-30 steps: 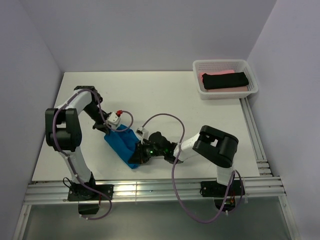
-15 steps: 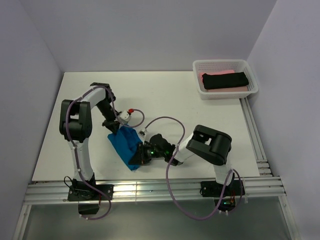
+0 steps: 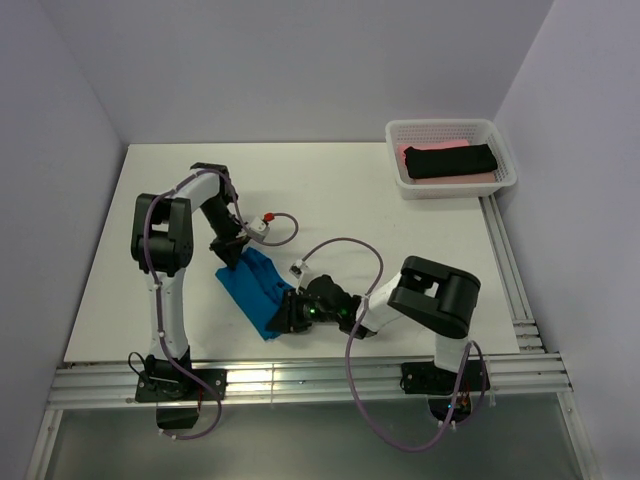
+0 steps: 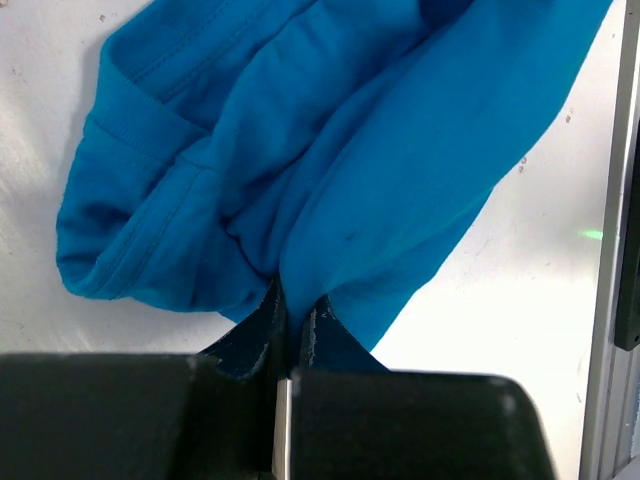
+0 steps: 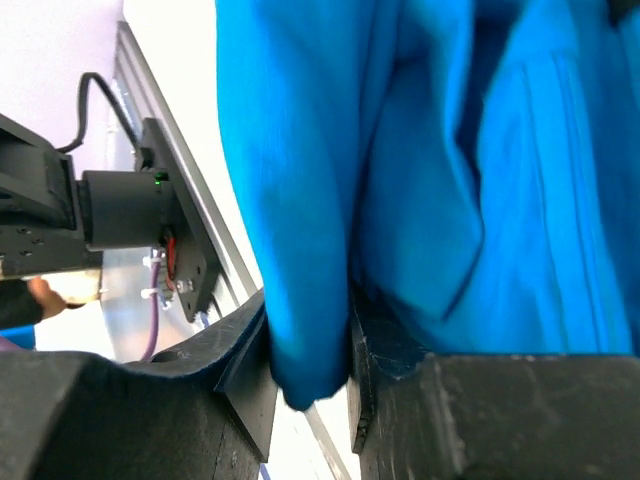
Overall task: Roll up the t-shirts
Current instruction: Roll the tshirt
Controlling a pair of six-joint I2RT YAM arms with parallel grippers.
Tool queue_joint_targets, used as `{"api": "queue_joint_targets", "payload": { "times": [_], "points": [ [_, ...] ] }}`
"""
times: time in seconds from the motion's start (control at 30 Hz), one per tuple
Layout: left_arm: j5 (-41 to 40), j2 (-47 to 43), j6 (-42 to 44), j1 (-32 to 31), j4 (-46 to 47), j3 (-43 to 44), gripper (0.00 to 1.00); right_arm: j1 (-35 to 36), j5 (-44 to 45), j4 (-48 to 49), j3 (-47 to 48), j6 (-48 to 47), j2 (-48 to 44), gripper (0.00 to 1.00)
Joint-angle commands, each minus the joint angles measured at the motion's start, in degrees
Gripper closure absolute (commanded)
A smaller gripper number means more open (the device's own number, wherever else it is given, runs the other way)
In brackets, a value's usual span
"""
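white bench, blue t-shirt held at one end

it lay bunched left of centre in the top view. the left tool was pinched together on its upper edge; the right tool was opening around a fold at its lower end. seemingly it was being arranged for rolling; next, it needed spreading flat.

The white surface carries two things directly. A blue t-shirt lies bunched in loose folds close to the near edge, left of the middle, with bare surface all around it. A white mesh basket stands in the far right corner, reaching the right edge.
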Motion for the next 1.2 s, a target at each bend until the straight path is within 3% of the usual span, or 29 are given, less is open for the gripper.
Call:
{"api": "queue_joint_targets", "payload": {
  "times": [0.0,0.17,0.37,0.5,0.57,0.7,0.73,0.83,1.0,1.17],
  "points": [
    [-4.34,1.44,0.86,0.29,8.34,1.8,1.0,1.68,0.87,-9.37,-3.11,-0.48,-3.22,0.66],
    [-4.52,1.96,0.33,0.2,8.34,1.98,1.0,2.82,4.72,-14.2,-3.28,-1.88,-7.79,0.6],
    [-4.08,1.7,0.42,-0.06,8.34,1.27,1.0,5.63,18.77,-34.4,0.14,-10.12,-20.07,0.51],
    [-4.17,1.35,0.06,-0.33,8.34,1.27,1.0,6.87,24.77,-45.38,1.9,-14.27,-27.91,0.52],
    [-3.99,0.65,0.24,-0.33,8.34,0.92,1.0,6.78,25.92,-47.34,3.22,-15.76,-31.34,0.58],
    [-4.17,0.12,0.07,-0.59,8.34,0.83,1.0,6.78,21.36,-43.67,6.72,-18.05,-31.54,0.74],
    [-4.17,0.12,-0.11,-0.68,8.34,0.83,1.0,6.78,19.96,-43.4,10.04,-18.49,-28.4,0.83],
    [-3.99,-0.06,-0.55,-0.77,8.34,1.18,1.0,6.78,18.28,-43.04,18.21,-18.76,-19.8,0.99],
    [-3.03,-0.67,-0.37,-0.77,8.34,0.92,1.0,6.08,14.59,-31.63,23.08,-14.55,-10.8,1.0],
    [-2.59,-1.29,-0.46,-0.77,8.34,0.75,1.0,3.79,17.29,-16.27,18.96,-3.04,-4.91,1.0]
  ]
}}
